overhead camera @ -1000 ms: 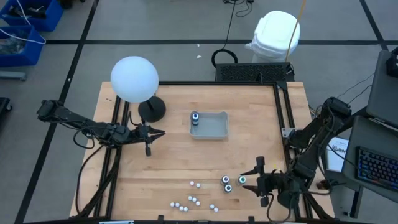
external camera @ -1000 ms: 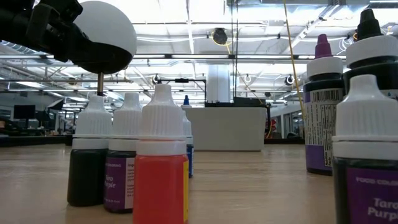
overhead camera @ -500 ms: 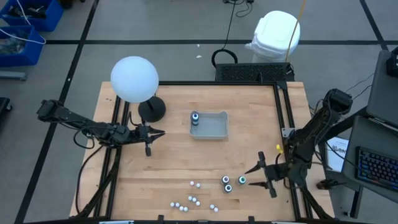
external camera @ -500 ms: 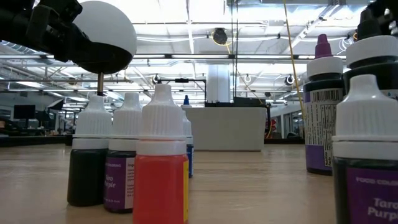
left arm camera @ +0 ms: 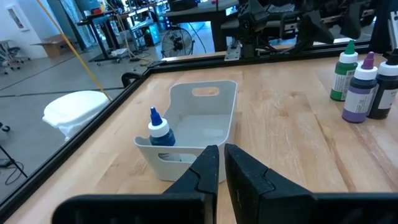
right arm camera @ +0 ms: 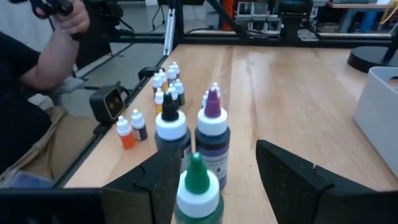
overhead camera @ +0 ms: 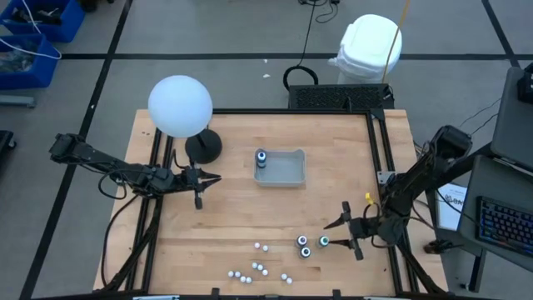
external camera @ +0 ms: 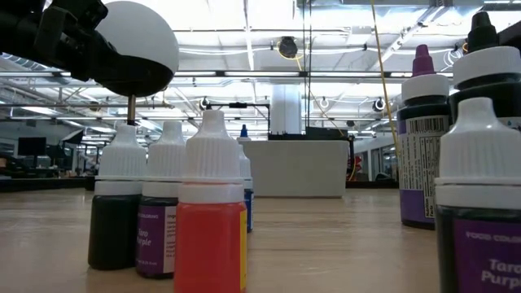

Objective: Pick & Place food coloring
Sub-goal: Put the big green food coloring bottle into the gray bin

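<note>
Three larger food coloring bottles stand upright near the table's front right: green-capped [right arm camera: 198, 186], purple-capped [right arm camera: 213, 140] and black-capped [right arm camera: 171, 130]. In the high view they form a group [overhead camera: 310, 245]. My right gripper [overhead camera: 340, 234] is open and nearly level beside them. In the right wrist view the green-capped bottle stands between its fingers [right arm camera: 166, 180], apart from them. Several small white-capped vials [overhead camera: 252, 268] stand at the front edge. A blue-capped bottle [left arm camera: 159, 132] stands in the grey tray [left arm camera: 208, 99]. My left gripper [overhead camera: 202, 177] waits shut at the table's left.
A lamp with a white globe [overhead camera: 179, 105] and a dark base [overhead camera: 203, 147] stands at the far left. A black frame rail [overhead camera: 379, 167] runs along the table's right edge. A person [right arm camera: 37, 62] sits beyond the front edge, behind the vials.
My right gripper has sunk toward the table, tipped from slanting down to nearly level, and come up to the green-capped bottle from the table's right. Its fingers have stayed open. No bottle has moved.
</note>
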Tool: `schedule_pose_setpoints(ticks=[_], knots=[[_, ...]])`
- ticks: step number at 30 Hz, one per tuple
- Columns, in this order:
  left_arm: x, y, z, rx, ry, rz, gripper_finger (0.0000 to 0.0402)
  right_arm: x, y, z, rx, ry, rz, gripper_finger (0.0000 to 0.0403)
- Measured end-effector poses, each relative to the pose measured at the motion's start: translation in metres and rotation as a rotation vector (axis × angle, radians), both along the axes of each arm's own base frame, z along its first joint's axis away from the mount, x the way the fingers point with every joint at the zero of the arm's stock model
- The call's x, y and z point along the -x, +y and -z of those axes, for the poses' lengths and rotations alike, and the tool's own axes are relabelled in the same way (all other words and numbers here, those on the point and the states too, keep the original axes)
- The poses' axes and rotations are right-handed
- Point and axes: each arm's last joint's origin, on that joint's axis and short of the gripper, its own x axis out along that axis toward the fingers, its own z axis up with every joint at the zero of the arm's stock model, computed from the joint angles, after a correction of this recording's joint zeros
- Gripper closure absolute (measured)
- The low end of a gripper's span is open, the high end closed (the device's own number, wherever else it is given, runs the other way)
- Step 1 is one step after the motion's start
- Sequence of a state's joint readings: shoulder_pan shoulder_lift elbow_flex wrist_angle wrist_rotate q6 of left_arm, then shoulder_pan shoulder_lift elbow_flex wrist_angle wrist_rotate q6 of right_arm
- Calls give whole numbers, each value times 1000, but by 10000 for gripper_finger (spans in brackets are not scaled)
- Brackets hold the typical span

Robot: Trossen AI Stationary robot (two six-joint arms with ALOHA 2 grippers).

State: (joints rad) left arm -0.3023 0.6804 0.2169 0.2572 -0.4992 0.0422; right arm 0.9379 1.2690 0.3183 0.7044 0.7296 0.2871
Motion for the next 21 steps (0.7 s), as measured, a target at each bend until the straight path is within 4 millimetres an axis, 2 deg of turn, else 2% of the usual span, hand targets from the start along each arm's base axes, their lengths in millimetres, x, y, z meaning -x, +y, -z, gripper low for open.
schedule_pose_setpoints(ticks=[21], knots=[[0, 0, 1, -3, 14, 0, 366, -9, 13, 28, -36, 11, 9, 206]])
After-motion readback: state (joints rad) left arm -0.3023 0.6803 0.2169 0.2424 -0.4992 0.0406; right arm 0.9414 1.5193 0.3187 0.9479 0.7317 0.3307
